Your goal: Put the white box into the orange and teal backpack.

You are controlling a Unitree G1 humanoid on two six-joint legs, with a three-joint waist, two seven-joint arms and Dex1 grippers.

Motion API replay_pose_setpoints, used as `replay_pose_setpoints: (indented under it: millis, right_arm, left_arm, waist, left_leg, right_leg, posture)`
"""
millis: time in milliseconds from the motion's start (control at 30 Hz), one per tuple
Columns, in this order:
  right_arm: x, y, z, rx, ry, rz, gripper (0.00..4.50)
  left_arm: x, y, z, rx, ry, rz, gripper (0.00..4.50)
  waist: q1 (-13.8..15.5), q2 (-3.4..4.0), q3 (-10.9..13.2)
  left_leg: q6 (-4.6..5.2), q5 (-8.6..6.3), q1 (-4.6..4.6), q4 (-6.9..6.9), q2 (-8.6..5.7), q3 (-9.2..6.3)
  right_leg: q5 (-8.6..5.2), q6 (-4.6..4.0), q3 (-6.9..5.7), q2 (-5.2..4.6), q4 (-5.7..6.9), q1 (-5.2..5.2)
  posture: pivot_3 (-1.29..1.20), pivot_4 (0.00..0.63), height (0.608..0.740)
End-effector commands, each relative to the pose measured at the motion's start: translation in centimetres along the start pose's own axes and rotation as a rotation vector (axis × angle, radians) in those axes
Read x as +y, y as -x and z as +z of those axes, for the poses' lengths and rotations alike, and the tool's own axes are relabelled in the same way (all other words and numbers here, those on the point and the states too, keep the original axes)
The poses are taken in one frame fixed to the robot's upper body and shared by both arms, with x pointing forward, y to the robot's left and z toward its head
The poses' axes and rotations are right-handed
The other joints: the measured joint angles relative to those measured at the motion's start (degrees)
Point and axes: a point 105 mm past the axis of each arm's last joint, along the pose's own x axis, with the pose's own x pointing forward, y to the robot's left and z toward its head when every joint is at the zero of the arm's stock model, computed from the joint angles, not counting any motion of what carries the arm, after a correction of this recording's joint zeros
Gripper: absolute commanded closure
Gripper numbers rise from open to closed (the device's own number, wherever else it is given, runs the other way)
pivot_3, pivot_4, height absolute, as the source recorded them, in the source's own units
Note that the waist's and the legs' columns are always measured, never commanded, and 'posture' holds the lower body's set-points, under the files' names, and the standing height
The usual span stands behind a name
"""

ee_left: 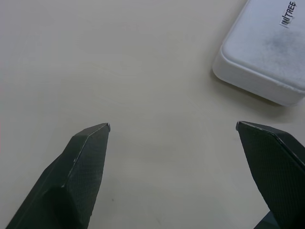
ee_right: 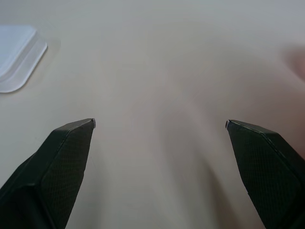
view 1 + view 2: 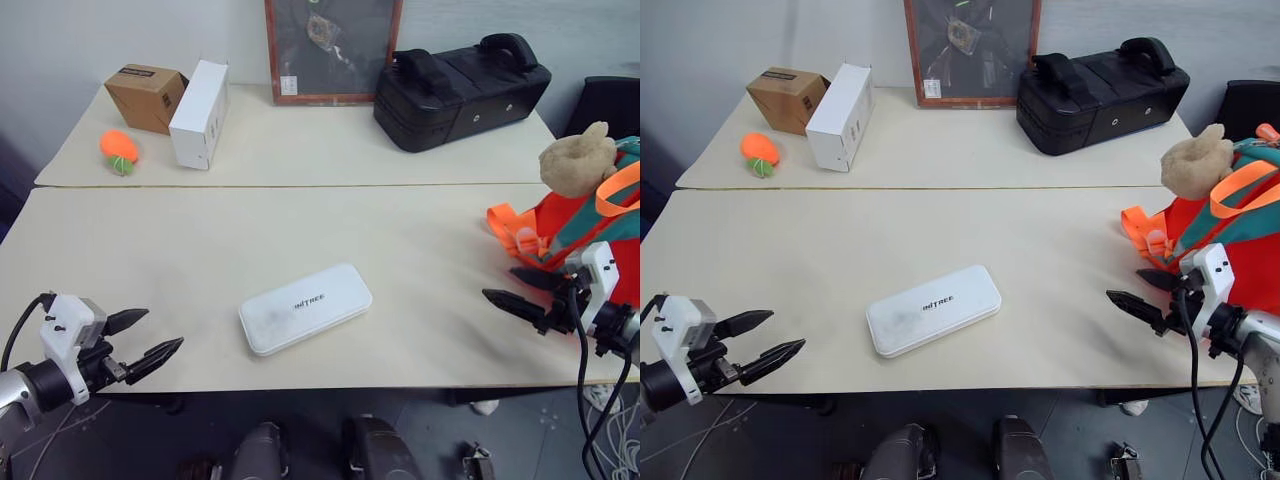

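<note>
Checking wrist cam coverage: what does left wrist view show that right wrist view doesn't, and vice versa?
Left wrist alone: the white box's dark lettering and a grey smudge on its top, beyond the open left pincer's right finger. Right wrist alone: a faint reddish blur at one edge, too vague to name, past the open right pincer. Both: a corner of the box, bare beige table, two black fingers wide apart, holding nothing.

Bare cream surface (image 3: pixel 180 250) lies open all around the flat white rounded box (image 3: pixel 305 307). The orange and teal fabric backpack (image 3: pixel 590 235) crowds the right edge; black hard-sided bag (image 3: pixel 460 90) stands well behind.
</note>
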Motion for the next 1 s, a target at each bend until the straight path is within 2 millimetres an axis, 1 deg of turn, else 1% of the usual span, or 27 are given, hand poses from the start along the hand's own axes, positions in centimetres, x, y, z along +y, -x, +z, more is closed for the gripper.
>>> replay_pose_setpoints:
  millis: [33,300,467,633,700,733,800,900,967,1000]
  right_arm:
    - [0.1,0.2,0.7,-0.029,0.005,0.002,0.0]
    - [0.3,-0.1,0.7,-0.033,0.008,0.003,0.0]
    - [0.3,-0.3,0.6,-0.022,0.018,0.005,0.0]
    - [0.4,-0.5,0.9,-0.027,0.024,0.02,0.0]
    - [0.7,-0.6,1.0,-0.029,0.024,0.046,0.38]
    - [1.0,-0.8,1.0,-0.025,0.033,0.065,0.59]
    - [1.5,-1.3,1.1,-0.019,0.05,0.101,1.2]
    - [2.2,-2.1,1.2,-0.004,0.094,0.151,2.24]
    - [2.4,-3.0,0.8,0.007,0.125,0.165,2.86]
    - [2.5,-3.5,0.6,0.009,0.139,0.17,3.25]
  left_arm:
    - [-0.5,0.3,0.3,0.012,-0.051,-0.024,0.04]
    - [-0.2,0.1,0.3,0.008,-0.028,0.0,0.04]
    - [-0.7,0.0,0.2,0.008,-0.027,-0.012,0.04]
    - [-1.2,0.0,-0.2,0.015,-0.027,-0.02,0.04]
    - [-1.7,-0.1,-0.1,0.007,-0.026,-0.045,0.42]
    - [-2.3,-0.3,-0.2,0.011,-0.03,-0.081,0.61]
    - [-3.4,-0.8,-0.4,0.03,-0.045,-0.138,1.17]
    - [-4.3,-1.6,-0.9,0.055,-0.092,-0.161,2.12]
    - [-5.0,-2.0,-1.6,0.067,-0.101,-0.179,2.7]
    - [-5.3,-2.2,-1.8,0.066,-0.097,-0.191,3.06]
  waist:
    - [0.01,0.0,0.0]
    - [0.04,0.0,0.0]
    - [0.05,0.0,0.0]
    - [-0.05,0.0,0.0]
    - [0.0,0.0,0.0]
    - [0.04,0.0,0.0]
    - [0.05,0.0,0.0]
    - [0.01,0.01,0.0]
    - [-0.1,0.02,-0.01]
    - [-0.19,0.02,-0.01]
  left_leg:
    - [0.0,0.0,0.0,0.0,0.0,0.0]
    - [0.0,0.0,0.0,-0.01,0.0,0.0]
    - [0.0,0.0,0.0,-0.01,0.0,0.0]
    - [0.0,0.0,0.0,-0.01,0.0,0.0]
    - [0.0,0.0,0.0,-0.01,0.0,0.0]
    - [0.0,0.0,0.0,0.0,0.0,0.0]
    - [0.0,0.0,0.0,-0.01,0.0,0.0]
    - [0.0,0.0,0.0,0.0,0.0,0.0]
    - [0.0,0.0,0.0,-0.01,-0.01,0.01]
    - [0.0,0.0,0.01,-0.01,0.0,0.01]
  right_leg:
    - [0.0,0.0,0.0,0.0,0.0,0.0]
    - [0.0,0.0,0.0,0.0,-0.01,0.0]
    - [0.0,0.0,0.0,0.0,0.0,0.0]
    - [0.0,0.0,0.0,0.0,-0.01,0.0]
    - [0.0,0.0,0.0,0.0,0.0,0.0]
    - [0.0,0.0,0.0,0.0,0.0,0.0]
    - [0.0,0.0,0.0,0.0,-0.01,0.01]
    - [0.0,0.0,0.01,0.0,0.0,0.0]
    - [0.0,0.0,0.01,0.0,0.0,0.0]
    - [0.0,0.0,0.01,0.01,0.0,0.0]
  posture:
    - [0.0,0.15,0.74]
    - [0.0,0.15,0.74]
    - [0.0,0.15,0.74]
    - [0.0,0.15,0.74]
    - [0.0,0.15,0.74]
    - [0.0,0.15,0.74]
    - [0.0,0.15,0.74]
    - [0.0,0.15,0.74]
    - [0.0,0.15,0.74]
    - [0.0,0.15,0.74]
